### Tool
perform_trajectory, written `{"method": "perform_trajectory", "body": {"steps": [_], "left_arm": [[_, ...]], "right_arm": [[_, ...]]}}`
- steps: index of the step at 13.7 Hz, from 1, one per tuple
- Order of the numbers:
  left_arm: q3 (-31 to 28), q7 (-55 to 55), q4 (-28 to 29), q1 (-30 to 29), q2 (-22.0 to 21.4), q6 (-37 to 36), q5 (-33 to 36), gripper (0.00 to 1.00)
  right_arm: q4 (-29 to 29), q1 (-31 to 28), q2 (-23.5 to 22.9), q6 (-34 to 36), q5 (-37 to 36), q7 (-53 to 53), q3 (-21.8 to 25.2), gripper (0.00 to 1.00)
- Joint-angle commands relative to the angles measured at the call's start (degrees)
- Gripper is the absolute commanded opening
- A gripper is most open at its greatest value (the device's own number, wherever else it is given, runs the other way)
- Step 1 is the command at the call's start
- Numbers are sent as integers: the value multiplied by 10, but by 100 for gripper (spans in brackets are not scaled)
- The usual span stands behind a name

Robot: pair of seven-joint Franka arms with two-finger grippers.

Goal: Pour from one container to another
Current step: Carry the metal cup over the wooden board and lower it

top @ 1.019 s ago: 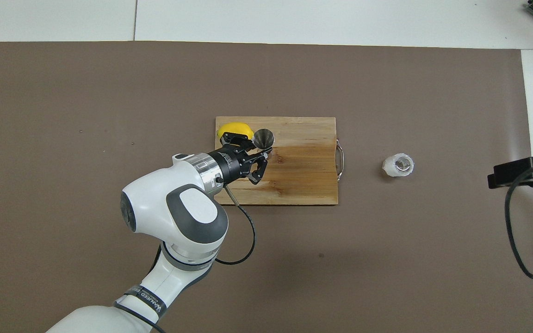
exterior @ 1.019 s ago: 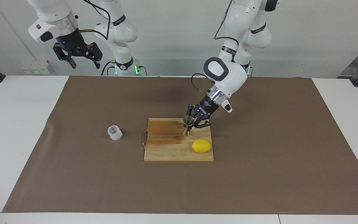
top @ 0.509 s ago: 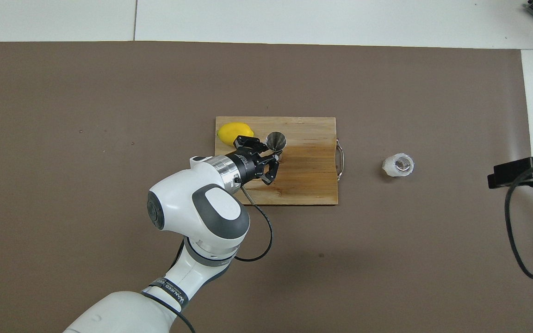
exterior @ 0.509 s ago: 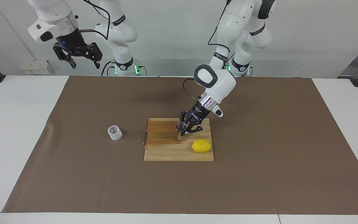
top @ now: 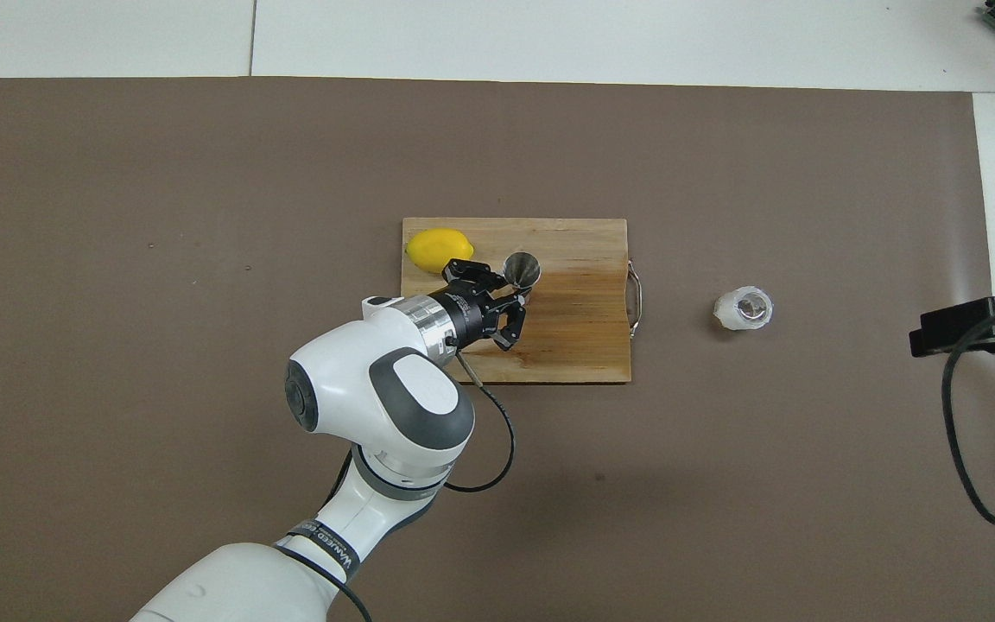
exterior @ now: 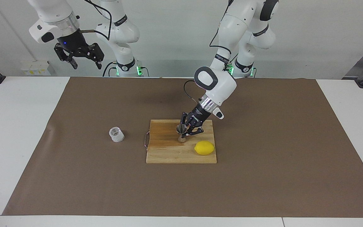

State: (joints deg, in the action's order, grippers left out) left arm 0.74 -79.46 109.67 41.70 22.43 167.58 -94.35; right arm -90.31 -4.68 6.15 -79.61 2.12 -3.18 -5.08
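The shiny steel jigger [exterior: 181,132] [top: 522,270] stands upright on the wooden cutting board [exterior: 169,151] [top: 584,328], its foot down on the wood. My left gripper [exterior: 185,132] [top: 515,294] is shut on the jigger's narrow waist. The small clear faceted glass cup [exterior: 116,134] [top: 744,309] stands on the brown mat beside the board, toward the right arm's end of the table. My right gripper [exterior: 85,64] hangs open and high near its base, waiting; only a dark part of it [top: 972,324] shows at the edge of the overhead view.
A yellow lemon [exterior: 204,148] [top: 438,247] lies on the board's corner farthest from the robots, close to the jigger. The board has a metal handle [exterior: 146,139] [top: 635,298] facing the glass cup. The brown mat [exterior: 263,176] covers most of the table.
My left gripper has carried the jigger toward the right arm's end of the board and lowered it onto the wood. The right arm has not moved.
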Motion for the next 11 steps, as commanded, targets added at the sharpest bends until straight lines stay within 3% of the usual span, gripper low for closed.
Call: {"method": "perform_trajectory", "body": {"steps": [1,2,9,11], "left_arm": [[-6,-3,-11,13,6,17,-8,40],[-6,-1,-11,13,6,16,-3,99],[-6,4,-13,7,-4,16,30,100],[-7,52,-1,8,-18,15,31,100]], "right_arm": [[-2,1,8,9,-7,-8,-6,100],[-2,0,8,8,-7,-8,-6,100],[-9,-1,11,9,-7,1,-6,100],[-23,-4,18,5,-6,62,-5,100]]}}
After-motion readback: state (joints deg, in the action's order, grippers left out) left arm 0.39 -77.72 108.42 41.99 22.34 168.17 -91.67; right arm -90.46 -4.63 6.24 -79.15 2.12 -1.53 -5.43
